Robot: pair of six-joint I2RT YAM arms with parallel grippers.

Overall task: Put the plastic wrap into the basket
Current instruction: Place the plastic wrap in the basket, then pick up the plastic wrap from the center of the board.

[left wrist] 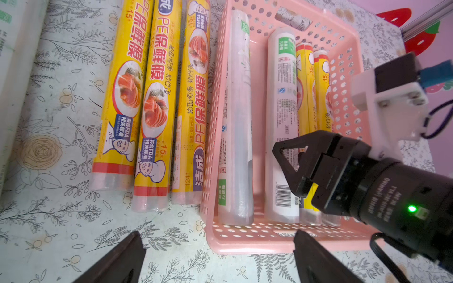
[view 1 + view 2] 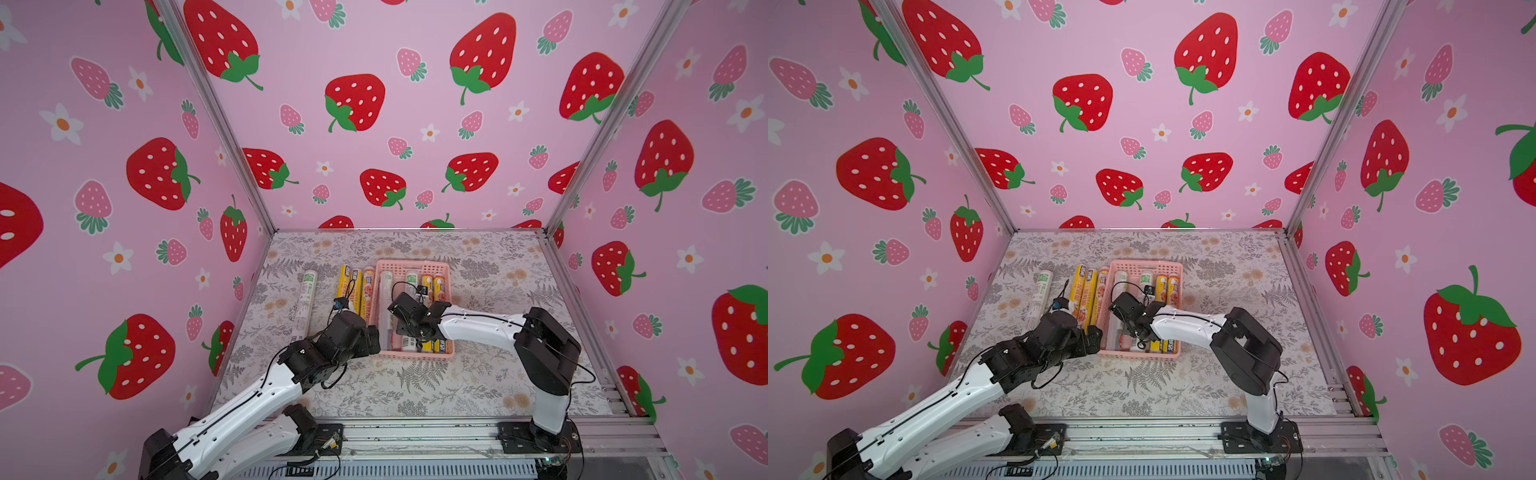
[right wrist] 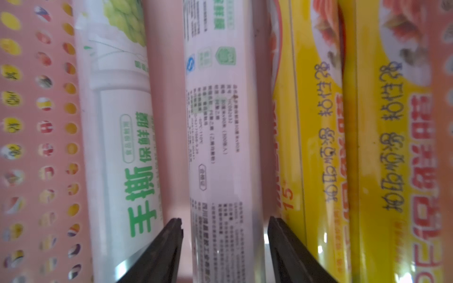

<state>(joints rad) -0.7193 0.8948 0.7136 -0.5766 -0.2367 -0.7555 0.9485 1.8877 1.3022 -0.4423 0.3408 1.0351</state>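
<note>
Bright, even light with soft shadows. Both top views bow at the edges. The right wrist view is blurry, perhaps from closeness, with glare on a yellow roll [image 3: 321,247].

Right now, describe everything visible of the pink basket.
The basket is shallow, rectangular pink plastic with perforated walls and a solid floor. It sits upright on the floral table cover, holding two white rolls and two yellow rolls lengthwise. Three more yellow rolls lie alongside its outer wall. The right gripper reaches inside.

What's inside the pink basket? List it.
In the basket: two white-green rolls and two yellow rolls. The right pincer straddles one white-green roll. Anything under them is hidden.
</note>
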